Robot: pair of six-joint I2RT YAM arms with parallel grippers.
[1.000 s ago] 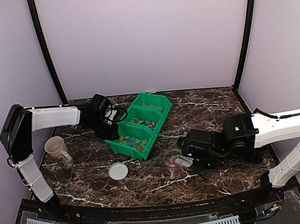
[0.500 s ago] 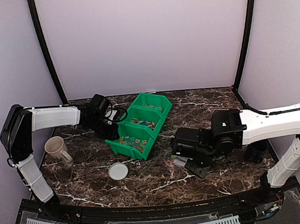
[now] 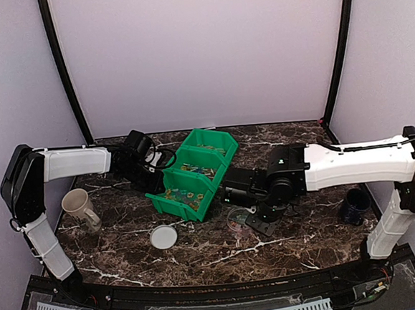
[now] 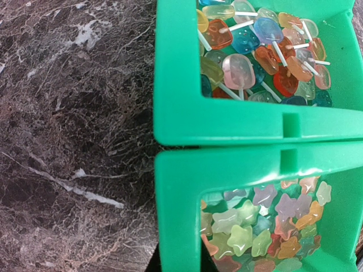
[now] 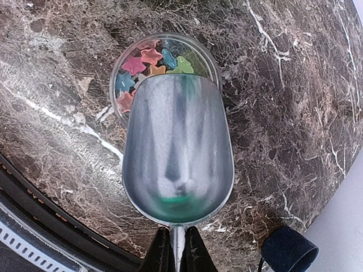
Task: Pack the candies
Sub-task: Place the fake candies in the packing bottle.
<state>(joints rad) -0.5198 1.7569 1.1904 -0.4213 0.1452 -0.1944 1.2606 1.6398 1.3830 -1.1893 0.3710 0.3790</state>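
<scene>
**Empty scoop over the tub**

The right gripper [image 5: 176, 252] has its fingers clamped on the handle of a silver metal scoop [image 5: 177, 153], which hangs with a bare bowl over a small clear round tub [image 5: 164, 35]; bright star-shaped candies [image 5: 148, 56] lie in that tub; more sit in one compartment of the green plastic three-compartment bin [image 4: 227, 122], with stick lollipops [image 4: 255, 45] next door; the left gripper [image 3: 154, 178] is pinched shut on the bin's wall.
</scene>
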